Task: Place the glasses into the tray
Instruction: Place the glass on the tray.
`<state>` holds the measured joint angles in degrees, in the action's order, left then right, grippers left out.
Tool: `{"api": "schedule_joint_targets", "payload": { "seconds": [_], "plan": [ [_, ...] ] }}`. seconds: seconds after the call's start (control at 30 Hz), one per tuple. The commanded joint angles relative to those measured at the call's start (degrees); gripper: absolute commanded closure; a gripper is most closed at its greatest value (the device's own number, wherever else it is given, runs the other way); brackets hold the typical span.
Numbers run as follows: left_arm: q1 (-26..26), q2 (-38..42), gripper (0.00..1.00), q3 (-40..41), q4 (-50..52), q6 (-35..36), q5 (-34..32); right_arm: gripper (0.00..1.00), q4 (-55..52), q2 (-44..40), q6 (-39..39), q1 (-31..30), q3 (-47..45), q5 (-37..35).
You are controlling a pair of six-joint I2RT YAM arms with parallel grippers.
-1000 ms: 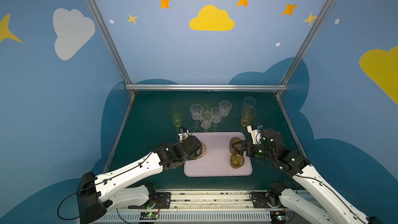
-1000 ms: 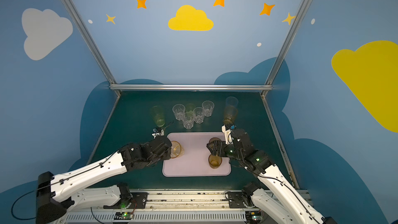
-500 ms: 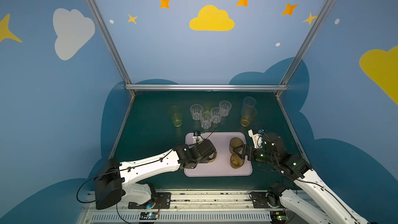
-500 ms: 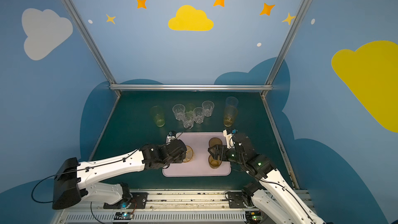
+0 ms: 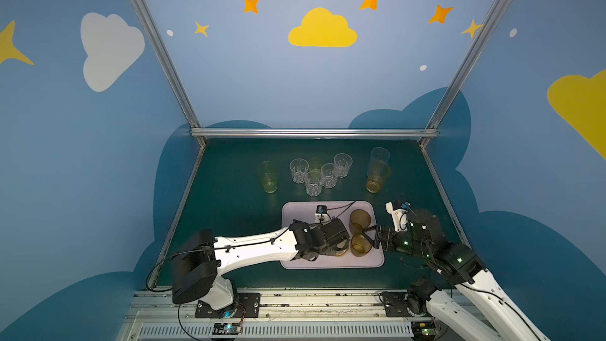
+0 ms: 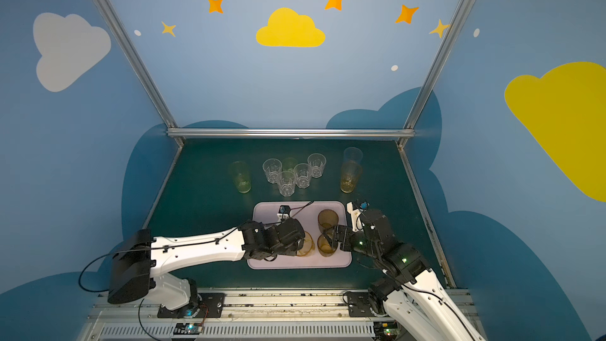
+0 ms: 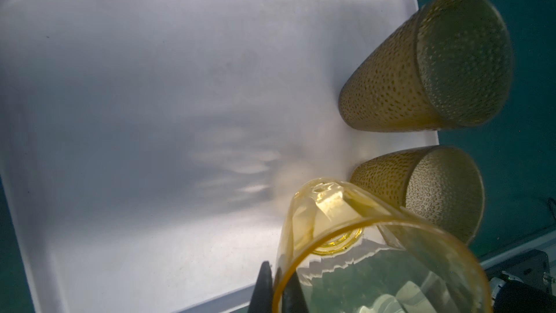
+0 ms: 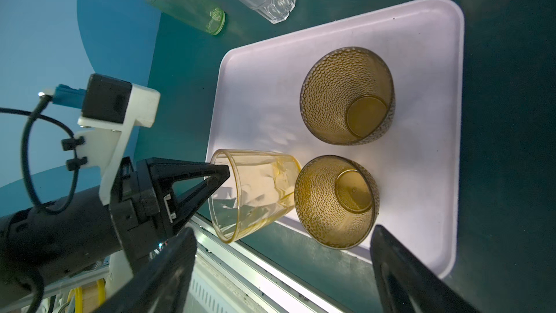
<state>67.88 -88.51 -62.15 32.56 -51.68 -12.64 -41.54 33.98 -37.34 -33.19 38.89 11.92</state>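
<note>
Two brown dimpled tumblers stand upright at the right end of the pale lilac rectangular tray. Left fingers pinch the rim of a short amber faceted tumbler, tilted just beside the nearer brown one; right fingers hang spread wide close by.

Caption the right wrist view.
Left gripper pinches the rim of a tilted amber glass beside two brown tumblers on the tray.
</note>
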Motion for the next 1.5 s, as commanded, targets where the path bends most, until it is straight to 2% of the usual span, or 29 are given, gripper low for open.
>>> {"api": "schedule_joint_targets", "payload": {
  "seconds": [0.0, 0.57, 0.77, 0.97, 1.03, 1.1, 1.17, 1.3, 1.47],
  "plan": [
    [0.02, -0.7, 0.96, -1.22, 1.37, -0.79, 0.16, 0.1, -2.22, -1.43, -0.36, 0.22, -0.13, -1.13],
    [0.02, -4.98, 0.95, -3.1, 1.89, -2.11, 0.65, 0.1, -3.54, -3.04, -1.15, 0.58, -1.74, -1.64],
    [-0.03, -4.75, 0.71, -2.95, 2.25, -2.17, 0.16, 0.1, -3.32, -3.08, -1.57, 0.63, -2.04, -1.47],
    [-0.02, -3.73, 0.65, -2.73, 2.27, -3.08, -0.09, 0.1, -3.29, -2.96, -2.12, 0.6, -2.15, -0.94],
    [-0.02, -2.6, 0.55, -2.4, 2.25, -3.38, -0.57, 0.1, -3.29, -3.04, -2.16, 0.67, -1.99, -1.02],
    [-0.02, -1.24, 0.52, -2.05, 2.34, -3.65, -1.51, 0.1, -3.29, -3.1, -2.21, 0.75, -1.85, -1.04],
    [-0.24, 0.2, 0.41, -1.89, 2.73, -4.15, -2.41, 0.1, -3.19, -2.78, -2.28, 0.75, -1.56, -0.98],
    [-1.14, 3.54, 0.33, -1.02, 2.05, -4.35, -2.64, 0.1, -2.75, -2.25, -3.22, 0.67, -1.19, -0.69],
    [-3.92, 9.74, 0.13, 3.08, -2.57, -4.88, -2.92, 0.1, -0.68, -1.14, -6.64, 0.68, -1.44, 1.32]
  ]
}}
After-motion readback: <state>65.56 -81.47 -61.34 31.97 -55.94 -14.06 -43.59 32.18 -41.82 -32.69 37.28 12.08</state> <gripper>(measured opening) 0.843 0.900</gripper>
